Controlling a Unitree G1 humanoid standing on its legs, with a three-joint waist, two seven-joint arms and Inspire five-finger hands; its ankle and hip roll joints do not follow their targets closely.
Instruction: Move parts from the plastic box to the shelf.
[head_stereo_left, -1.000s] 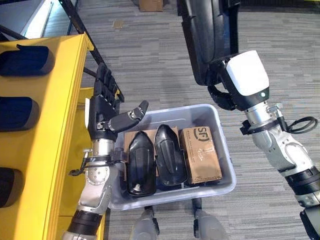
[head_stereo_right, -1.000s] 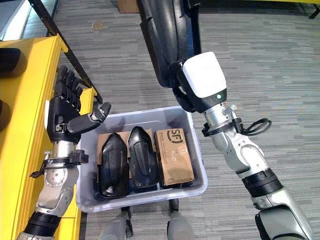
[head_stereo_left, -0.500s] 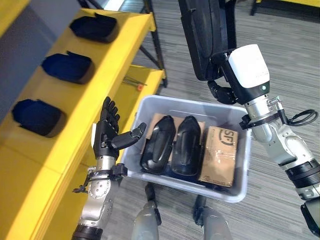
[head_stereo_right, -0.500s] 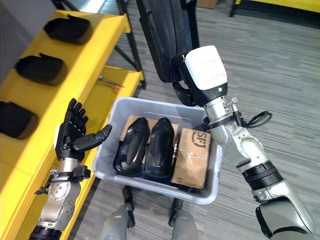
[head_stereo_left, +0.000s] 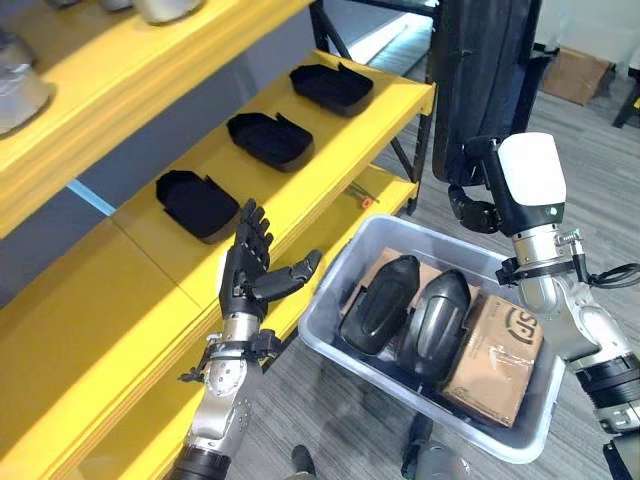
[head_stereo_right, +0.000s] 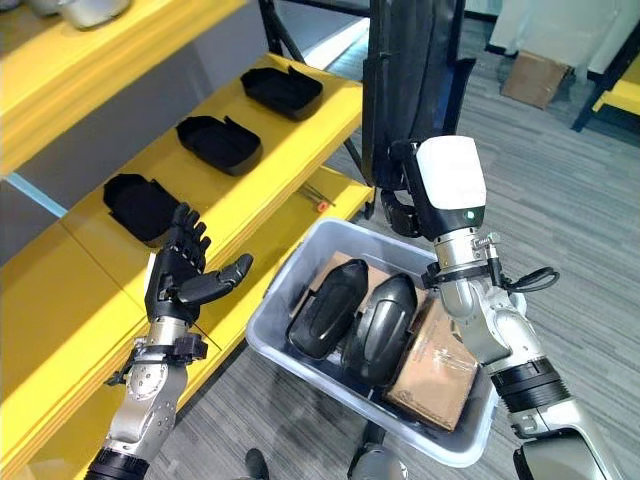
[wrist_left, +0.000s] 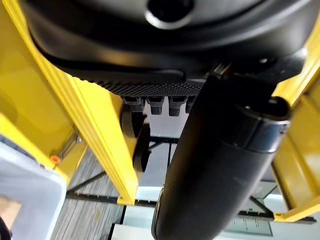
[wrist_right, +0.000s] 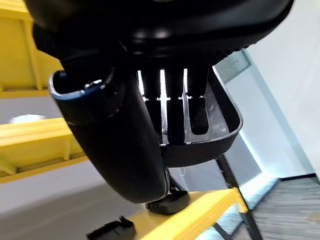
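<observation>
Plastic box (head_stereo_left: 330, 345): one, grey, translucent, nearest the viewer, just beside the yellow shelf's (head_stereo_left: 120, 290) lower edge. Contents: two black moulded parts (head_stereo_left: 378, 303) side by side, touching; one cardboard carton (head_stereo_left: 495, 358) against them on the right.

Left hand (head_stereo_left: 247, 270): raised between box and shelf, palm toward the box, fingers straight and spread, thumb out, holding nothing.

Right hand (head_stereo_left: 478, 200): raised above the box's far rim, fingers curled round one large black part (head_stereo_left: 480, 80) held upright.

Shelf, middle board: three black parts (head_stereo_left: 196, 202) in a row, well apart; bare yellow surface near the first. Lower board: one small orange item (head_stereo_left: 367, 201), beside the box.

Floor (head_stereo_left: 590, 150): grey carpet, open to the right.
</observation>
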